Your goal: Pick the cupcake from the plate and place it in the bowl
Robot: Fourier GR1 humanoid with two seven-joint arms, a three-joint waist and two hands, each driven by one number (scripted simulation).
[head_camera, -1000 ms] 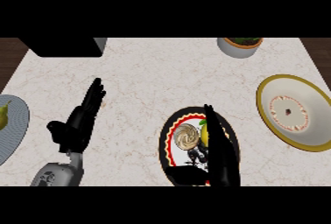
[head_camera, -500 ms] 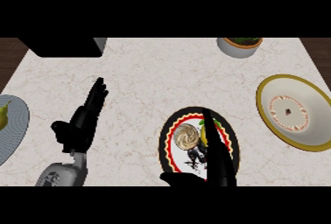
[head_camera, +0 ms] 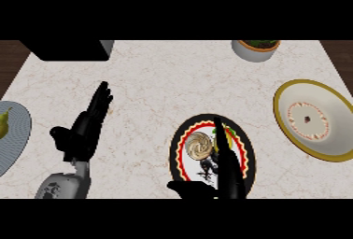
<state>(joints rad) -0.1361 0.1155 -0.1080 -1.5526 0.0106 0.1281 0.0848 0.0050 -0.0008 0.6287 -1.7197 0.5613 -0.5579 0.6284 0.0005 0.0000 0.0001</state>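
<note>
The right hand [head_camera: 226, 170] is lying over the plate [head_camera: 176, 154], fingers straight and pressed together, thumb spread sideways, holding nothing. The cupcake [head_camera: 200, 145] is sitting on the plate, just beside those fingers on their left. I'd say this is the grasping step. Next the fingers need curling round the cupcake before carrying it to the bowl [head_camera: 338, 107], well apart at the right. The left hand [head_camera: 82, 130] is resting open over the tabletop [head_camera: 165, 79].

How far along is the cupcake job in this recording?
Done: nothing yet; the cupcake sits on the plate. In hand: the right hand, fingers straight, lies over the plate beside it, no grasp. Left: grasp, lift, carry to the bowl.
</note>
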